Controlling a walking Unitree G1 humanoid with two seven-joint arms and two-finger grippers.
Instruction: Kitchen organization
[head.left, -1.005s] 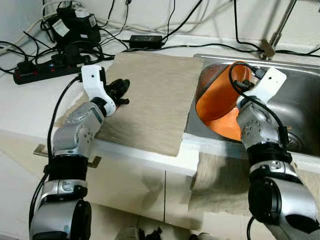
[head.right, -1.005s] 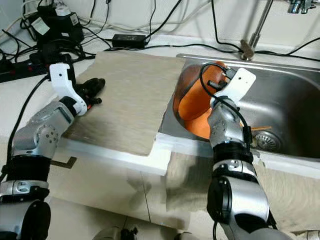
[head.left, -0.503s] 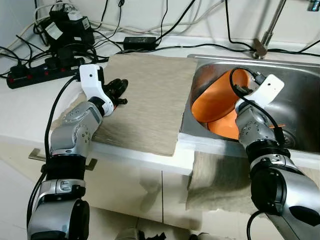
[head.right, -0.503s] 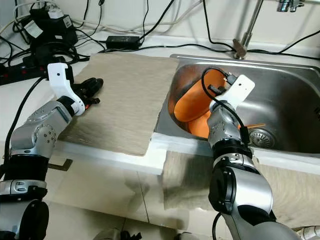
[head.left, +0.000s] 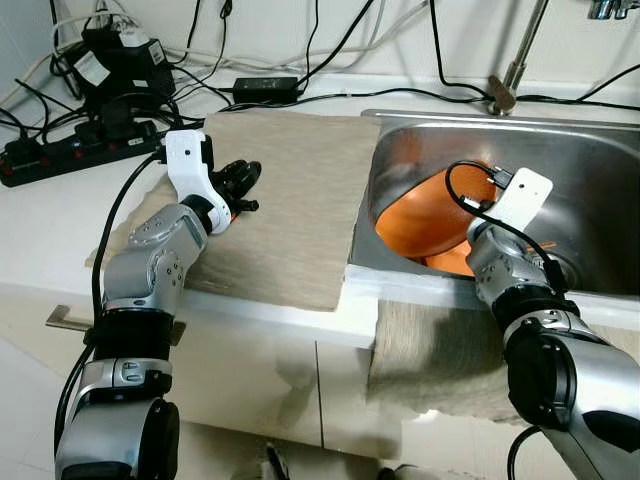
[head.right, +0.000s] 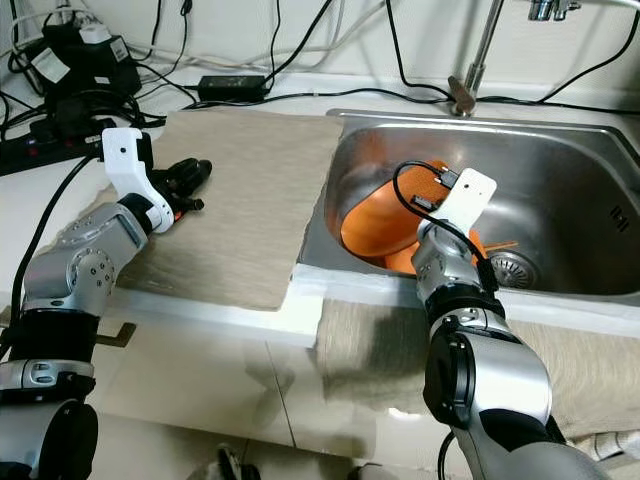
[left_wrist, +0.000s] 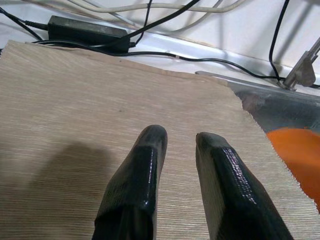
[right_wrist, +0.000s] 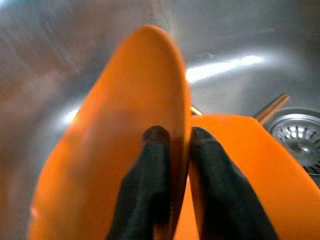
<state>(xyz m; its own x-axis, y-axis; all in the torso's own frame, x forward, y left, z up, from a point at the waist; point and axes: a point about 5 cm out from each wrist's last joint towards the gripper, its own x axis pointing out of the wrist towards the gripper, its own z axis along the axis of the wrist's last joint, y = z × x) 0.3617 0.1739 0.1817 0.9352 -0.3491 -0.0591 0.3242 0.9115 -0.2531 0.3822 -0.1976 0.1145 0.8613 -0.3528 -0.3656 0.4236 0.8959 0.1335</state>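
- Right gripper (right_wrist: 172, 137) is down inside the steel sink (head.left: 600, 170), fingers pinched onto the rim of an orange plate (head.left: 425, 215); one black finger lies on each face of the plate, as the right wrist view shows.
- The plate stands tilted on edge in the left part of the basin, leaning toward the sink's left wall.
- A second orange plate (right_wrist: 235, 165) lies lower in the basin, just beside the held one, close to the drain (head.right: 510, 265).
- A thin wooden stick (right_wrist: 272, 106), possibly a chopstick, pokes out from behind the orange pieces near the drain.
- Left gripper (left_wrist: 177, 137) hovers low over the beige mat (head.left: 300, 190) on the white counter (head.left: 45, 215), fingers a narrow gap apart and holding nothing.
- The mat covers the counter just left of the sink, its right edge along the sink rim.
- A faucet (head.left: 515, 60) rises at the back of the sink.
- At the counter's back left sit a black power strip (head.left: 60, 155), a black power adapter (head.left: 265, 86) and tangled cables (head.left: 330, 50).
- A beige towel (head.left: 440, 350) hangs over the counter's front edge below the sink.
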